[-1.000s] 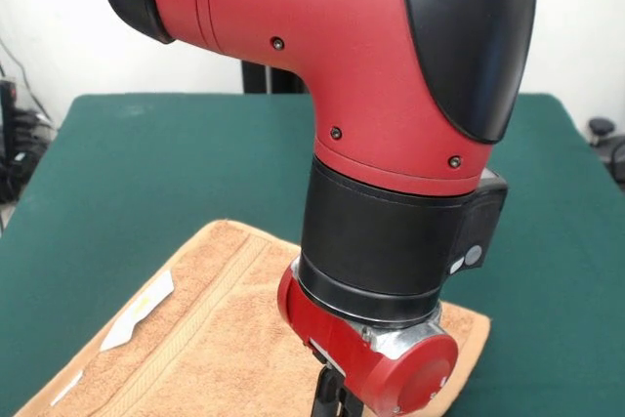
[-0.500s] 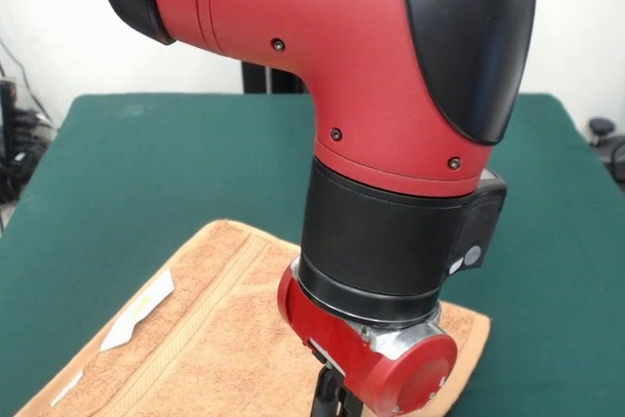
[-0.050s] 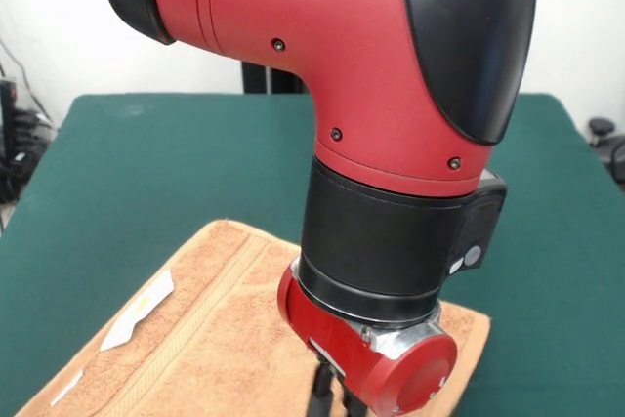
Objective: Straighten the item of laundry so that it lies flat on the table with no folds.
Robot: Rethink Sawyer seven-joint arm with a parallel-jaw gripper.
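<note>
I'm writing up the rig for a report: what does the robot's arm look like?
The arm has glossy red shells with rounded black caps, small dark screws, a black cylindrical wrist section with a small grey button, and a red end cap with a silver rim.

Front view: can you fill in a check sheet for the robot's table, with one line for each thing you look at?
Surface: table with a dark green top, bare except for the towel.
Job's things: orange-tan towel lies at the near edge, partly hidden by the arm; the part that shows looks flat. A white tag sits on its left side.
Clutter: nothing seen.
Grippers: gripper shows only as dark parts at the bottom edge under the red and black arm; open or shut cannot be told.
Cables: dark cables hang beside the table's left edge.
Surroundings: pale wall behind; a dark object past the right edge.
</note>
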